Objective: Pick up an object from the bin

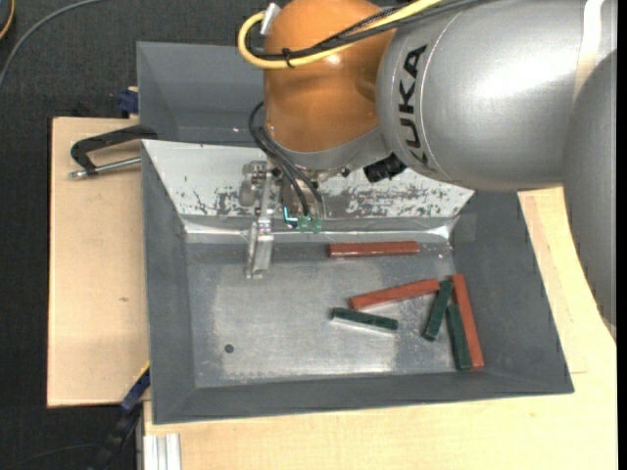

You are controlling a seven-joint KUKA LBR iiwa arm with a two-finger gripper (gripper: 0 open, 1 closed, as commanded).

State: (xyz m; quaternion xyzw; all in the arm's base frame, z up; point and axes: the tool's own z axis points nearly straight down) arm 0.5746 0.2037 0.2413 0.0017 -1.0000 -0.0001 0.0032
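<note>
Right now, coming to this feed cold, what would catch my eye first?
The big silver arm with its orange cover looms over the back of the grey bin. Its gripper is low at the floor's back left, apart from every loose thing. One red stick lies along the back wall. A loose cluster of red and dark green sticks sits at the front right.

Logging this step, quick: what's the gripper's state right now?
Gripper: open or closed cannot be told; it hangs near the back wall of the bin, left of a red stick.
</note>
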